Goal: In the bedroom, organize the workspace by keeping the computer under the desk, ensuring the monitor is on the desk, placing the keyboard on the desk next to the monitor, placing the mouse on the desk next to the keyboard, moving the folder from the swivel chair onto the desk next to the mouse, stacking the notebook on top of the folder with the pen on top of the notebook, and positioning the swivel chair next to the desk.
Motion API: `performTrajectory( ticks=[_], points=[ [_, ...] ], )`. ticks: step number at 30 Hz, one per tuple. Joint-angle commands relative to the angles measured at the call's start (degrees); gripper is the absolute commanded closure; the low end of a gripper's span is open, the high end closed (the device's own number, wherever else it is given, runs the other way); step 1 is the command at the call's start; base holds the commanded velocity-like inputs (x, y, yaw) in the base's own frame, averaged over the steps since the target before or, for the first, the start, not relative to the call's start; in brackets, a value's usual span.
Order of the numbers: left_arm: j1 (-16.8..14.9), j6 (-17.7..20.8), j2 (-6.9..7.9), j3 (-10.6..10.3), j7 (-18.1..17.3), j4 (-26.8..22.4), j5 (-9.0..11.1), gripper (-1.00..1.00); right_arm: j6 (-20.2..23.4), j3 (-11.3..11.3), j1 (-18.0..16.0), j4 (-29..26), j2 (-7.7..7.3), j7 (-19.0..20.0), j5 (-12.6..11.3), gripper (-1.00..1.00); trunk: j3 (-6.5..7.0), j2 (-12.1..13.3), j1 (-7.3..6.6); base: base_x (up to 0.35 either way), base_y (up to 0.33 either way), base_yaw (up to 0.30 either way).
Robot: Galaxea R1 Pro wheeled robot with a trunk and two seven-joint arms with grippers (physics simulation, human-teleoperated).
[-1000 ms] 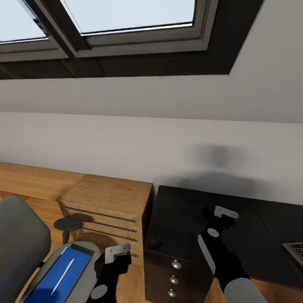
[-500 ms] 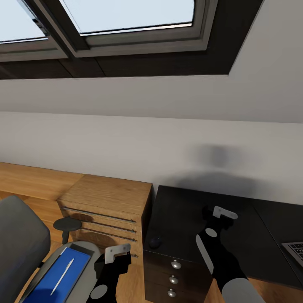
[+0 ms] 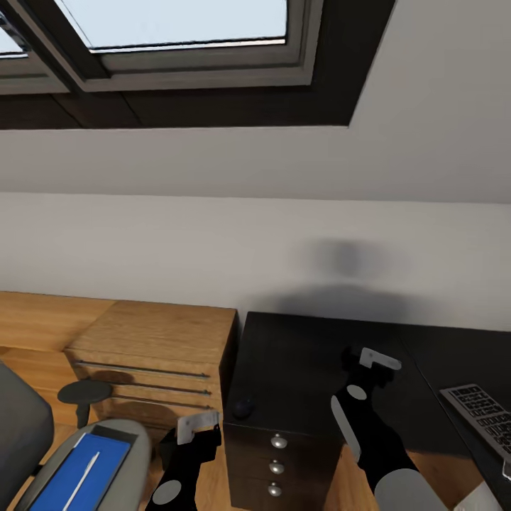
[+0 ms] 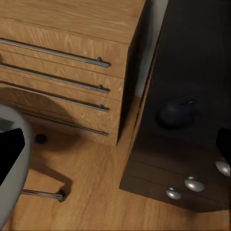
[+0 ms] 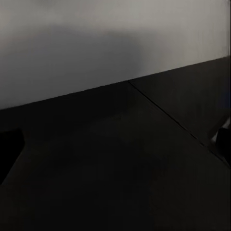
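Note:
A dark mouse (image 3: 244,408) (image 4: 175,111) lies at the near left corner of the black desk (image 3: 312,355) (image 4: 192,43). A grey keyboard (image 3: 484,419) lies at the desk's right side, cut by the picture's edge. At lower left stands the grey swivel chair (image 3: 136,448), with a blue notebook (image 3: 108,455) and a white pen (image 3: 81,474) on it, over a dark flat edge. My left gripper (image 3: 193,441) hangs open above the floor between chair and desk. Over the desk top, my right gripper (image 3: 363,372) is open, with nothing in it.
A wooden chest of drawers (image 3: 156,341) (image 4: 62,29) stands against the desk's left side. The desk has a drawer column with round knobs (image 3: 277,442). A sloped wall with a skylight (image 3: 177,28) rises behind. Wooden floor (image 4: 82,192) lies below the left gripper.
The whole picture has shifted left, so the camera has turned right; more of the keyboard now shows. Both arms keep about the same pose.

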Motion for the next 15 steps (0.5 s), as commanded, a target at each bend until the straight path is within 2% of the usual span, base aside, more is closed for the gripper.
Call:
performTrajectory(
  ticks=[1,7,15],
  points=[
    [-0.02,0.15,0.00,-0.04,0.41,-0.10,0.43,-1.00,-0.11,0.14,-0.06,0.00,-0.03,-0.25,-0.44,-1.00,-0.16,-0.13,0.04,0.000,0.000,-0.256],
    [-0.02,0.15,0.00,-0.04,0.41,-0.10,0.43,-1.00,-0.11,0.04,-0.06,0.10,-0.12,0.06,-1.75,-1.00,-0.36,-0.13,0.04,0.000,0.000,-0.257],
    [-0.02,0.15,0.00,-0.04,0.41,-0.10,0.43,-1.00,-0.18,-0.16,-0.06,0.13,-0.62,1.11,-6.70,-1.00,-0.72,-0.13,0.04,0.000,0.000,-0.257]
  ],
)
